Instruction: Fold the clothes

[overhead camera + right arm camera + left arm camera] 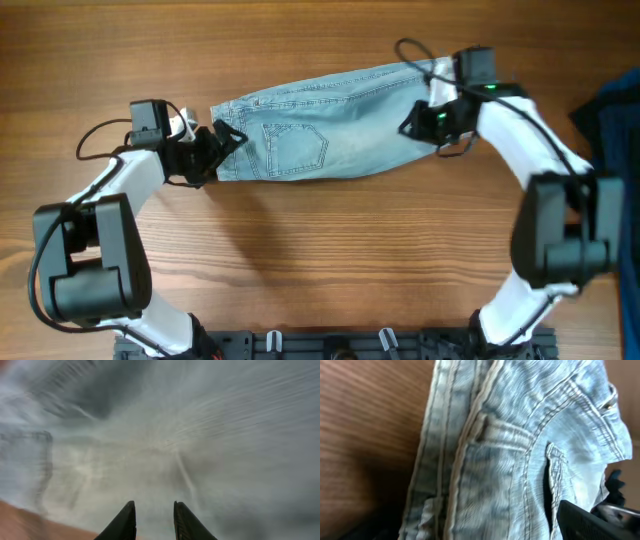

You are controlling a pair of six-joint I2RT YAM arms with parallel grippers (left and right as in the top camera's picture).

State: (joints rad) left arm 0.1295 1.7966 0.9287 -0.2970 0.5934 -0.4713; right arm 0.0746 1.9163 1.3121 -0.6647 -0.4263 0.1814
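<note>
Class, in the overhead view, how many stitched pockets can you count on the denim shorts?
1. One stitched pocket shows on the shorts, toward the waistband end near the left tool. Another may be hidden underneath.

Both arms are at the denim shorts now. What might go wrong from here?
1. The right wrist view is blurred; whether the right gripper holds the light blue denim shorts is unclear, so the hem end may slip.
2. The left gripper sits at the thick layered waistband; it may catch only the top layer.
</note>
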